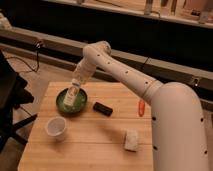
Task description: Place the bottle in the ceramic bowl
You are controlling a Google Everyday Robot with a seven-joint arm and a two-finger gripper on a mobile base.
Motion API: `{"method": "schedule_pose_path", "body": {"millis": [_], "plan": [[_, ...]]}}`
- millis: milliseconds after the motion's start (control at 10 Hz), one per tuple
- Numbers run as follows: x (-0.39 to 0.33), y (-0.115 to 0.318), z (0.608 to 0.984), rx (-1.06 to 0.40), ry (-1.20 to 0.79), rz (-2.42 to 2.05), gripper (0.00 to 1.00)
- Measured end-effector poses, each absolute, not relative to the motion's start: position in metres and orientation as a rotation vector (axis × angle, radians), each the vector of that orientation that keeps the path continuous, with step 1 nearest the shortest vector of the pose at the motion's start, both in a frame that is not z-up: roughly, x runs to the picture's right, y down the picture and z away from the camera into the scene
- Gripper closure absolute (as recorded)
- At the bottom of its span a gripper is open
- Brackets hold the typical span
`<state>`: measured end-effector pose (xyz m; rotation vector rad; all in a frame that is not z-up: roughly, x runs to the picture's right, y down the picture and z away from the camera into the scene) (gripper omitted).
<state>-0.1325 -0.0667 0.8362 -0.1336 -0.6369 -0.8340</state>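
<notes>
Camera view is filled by 1 wooden table (95, 150), over whose far left part the arm is bent down, and the gripper (76, 86) is seen well above the green ceramic bowl (83, 104). Whether the bottle's base is touching the bowl's floor cannot be told, and neither can it be told whether the gripper is clamped on the bottle or slack. 3 risks are judged for the placing. If the bottle is released before its base is seated, it may be tipped against the rim and rolled out onto the table, since a tall body is poorly supported by a shallow dish. If the gripper is lifted before it is fully freed, the bottle may be dragged up or knocked over, and the bowl shifted with it. If the arm is withdrawn low, the black object (102, 108) just beside the bowl or the white cup (56, 126) in front of it may be struck. The orange item (141, 107) and the pale block (131, 140) are well apart and are not judged to be threatened.
</notes>
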Motion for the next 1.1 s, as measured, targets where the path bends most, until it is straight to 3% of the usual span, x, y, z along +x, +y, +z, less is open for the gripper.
{"method": "schedule_pose_path", "body": {"millis": [900, 1100], "plan": [[-0.1307, -0.0628, 0.845, -0.14, -0.661, -0.826, 0.2], [-0.1314, -0.0647, 0.8446, -0.139, -0.658, -0.827, 0.28]]}}
